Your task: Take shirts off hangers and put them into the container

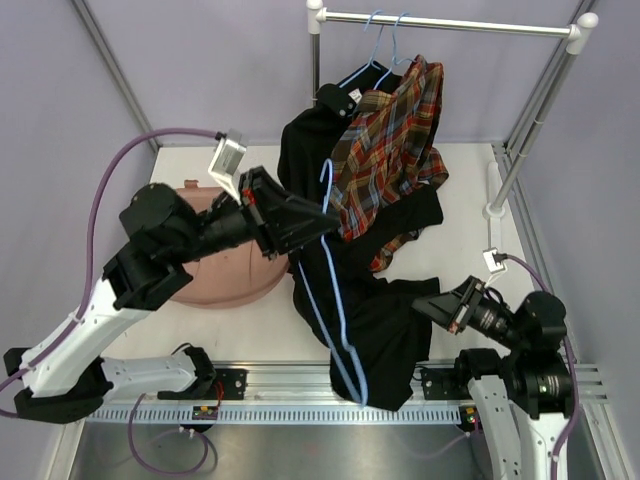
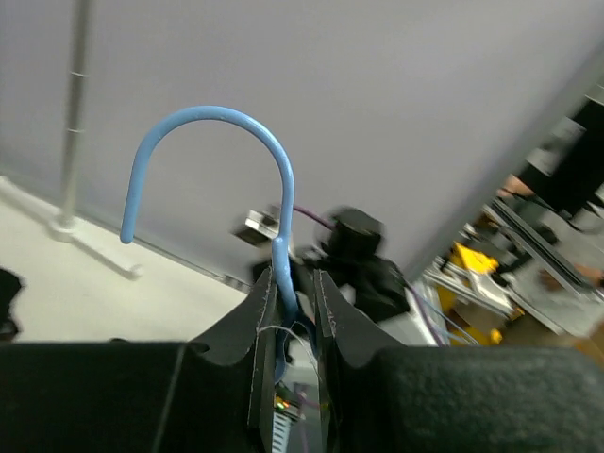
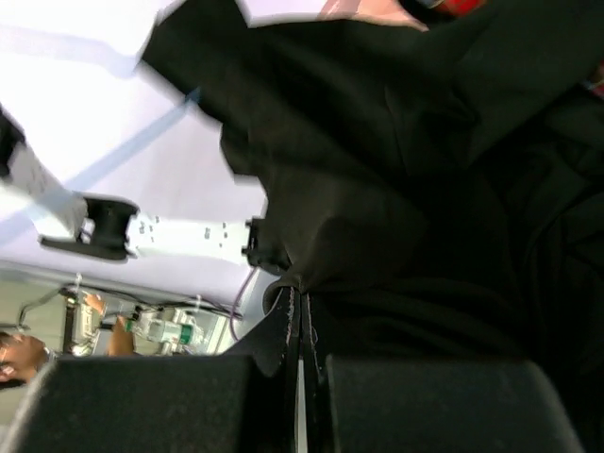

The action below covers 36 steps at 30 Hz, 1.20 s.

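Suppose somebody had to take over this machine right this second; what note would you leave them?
The left gripper is shut on the neck of a blue hanger, just below its hook, off the rail.
The right gripper is shut on a fold of the black shirt already off that hanger.
A plaid shirt and a second black shirt hang on the rail.
The container sits on the table beneath the left arm; no shirt shows in it.
Done: nothing binned yet. Left: free this shirt, drop it in, then the other two.
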Each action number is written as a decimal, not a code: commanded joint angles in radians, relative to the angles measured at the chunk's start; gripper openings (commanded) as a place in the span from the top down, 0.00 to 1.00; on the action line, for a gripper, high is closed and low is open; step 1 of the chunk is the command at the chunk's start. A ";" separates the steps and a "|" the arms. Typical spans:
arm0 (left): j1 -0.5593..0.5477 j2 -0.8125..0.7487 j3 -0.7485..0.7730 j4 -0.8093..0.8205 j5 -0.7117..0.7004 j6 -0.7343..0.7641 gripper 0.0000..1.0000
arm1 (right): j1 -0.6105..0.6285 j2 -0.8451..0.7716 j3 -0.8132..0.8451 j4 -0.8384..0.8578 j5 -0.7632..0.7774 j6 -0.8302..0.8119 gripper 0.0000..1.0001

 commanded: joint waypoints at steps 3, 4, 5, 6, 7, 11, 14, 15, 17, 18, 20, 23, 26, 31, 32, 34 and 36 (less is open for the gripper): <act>-0.044 -0.097 -0.144 0.198 0.205 -0.073 1.00 | -0.004 0.273 -0.013 0.328 -0.036 0.008 1.00; -0.044 -0.110 -0.172 0.204 0.209 -0.093 1.00 | -0.002 0.322 0.011 0.335 -0.026 -0.013 1.00; -0.046 -0.114 -0.189 0.214 0.225 -0.113 1.00 | 0.002 0.404 0.013 0.370 -0.010 -0.039 1.00; -0.046 -0.117 -0.207 0.232 0.245 -0.138 1.00 | 0.007 0.451 0.019 0.377 0.008 -0.056 1.00; -0.046 -0.116 -0.218 0.310 0.272 -0.161 1.00 | 0.018 0.495 0.040 0.378 0.036 -0.081 1.00; -0.093 -0.110 -0.247 0.477 0.332 -0.294 1.00 | 0.088 0.756 0.082 0.431 0.105 -0.142 1.00; -0.154 -0.105 -0.197 0.484 0.328 -0.291 1.00 | 0.125 0.879 0.090 0.479 0.166 -0.152 1.00; -0.173 -0.102 -0.148 0.461 0.318 -0.278 1.00 | 0.130 0.908 0.087 0.521 0.175 -0.150 1.00; -0.228 -0.097 -0.087 0.310 0.254 -0.184 1.00 | 0.134 0.979 0.085 0.553 0.186 -0.167 1.00; -0.243 -0.103 -0.044 0.248 0.219 -0.141 1.00 | 0.137 0.994 0.088 0.552 0.195 -0.176 1.00; -0.257 -0.111 -0.030 0.093 0.132 -0.038 1.00 | 0.154 1.004 0.120 0.483 0.253 -0.223 1.00; -0.259 -0.143 -0.075 -0.039 -0.096 0.089 1.00 | 0.254 0.959 0.227 0.295 0.445 -0.312 0.70; -0.259 -0.160 -0.163 -0.119 -0.367 0.172 1.00 | 0.327 0.871 0.320 0.147 0.531 -0.339 0.35; -0.280 -0.076 -0.218 -0.179 -0.672 0.276 1.00 | 0.340 0.734 0.496 -0.042 0.553 -0.383 0.25; -0.294 -0.027 -0.205 -0.181 -0.762 0.295 1.00 | 0.340 0.715 0.526 -0.097 0.528 -0.388 0.26; -0.346 0.022 -0.182 -0.190 -0.861 0.339 1.00 | 0.343 0.683 0.605 -0.129 0.434 -0.391 0.27; -0.362 0.090 -0.143 -0.194 -0.956 0.365 1.00 | 0.343 0.660 0.658 -0.169 0.381 -0.391 0.27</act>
